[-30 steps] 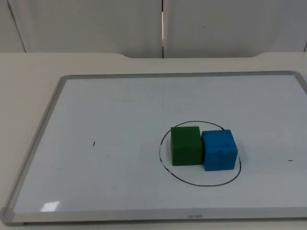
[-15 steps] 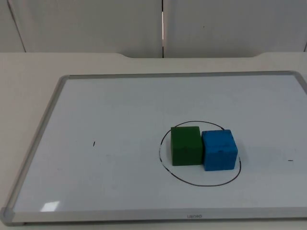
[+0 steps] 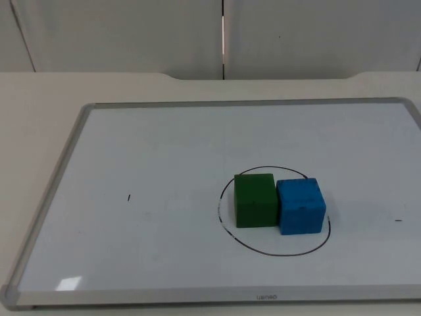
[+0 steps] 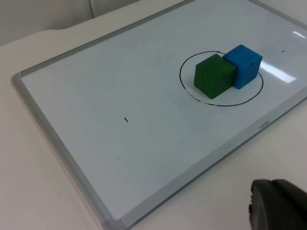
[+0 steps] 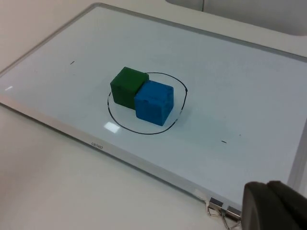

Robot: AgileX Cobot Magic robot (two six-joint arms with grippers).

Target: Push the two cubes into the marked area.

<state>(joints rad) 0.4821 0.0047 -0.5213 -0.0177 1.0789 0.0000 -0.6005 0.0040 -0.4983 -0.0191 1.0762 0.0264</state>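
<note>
Cubes side by side and touching inside the drawn black circle (image 3: 273, 210): green cube (image 3: 254, 199) left, blue cube (image 3: 300, 206) right, its far edge at the line. The circle lies on a grey-framed whiteboard (image 3: 164, 151) with small, unreadable lettering on its near frame. Wrist views add the left gripper (image 4: 278, 207) and right gripper (image 5: 273, 206), both off the board; their fingers are shut. Metal clips (image 5: 218, 210) sit at one board corner.

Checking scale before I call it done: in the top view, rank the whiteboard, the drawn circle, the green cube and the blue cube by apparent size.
1. Whiteboard.
2. Drawn circle, enclosing both cubes.
3. Green cube and blue cube: these look alike, so no ranking.
</note>
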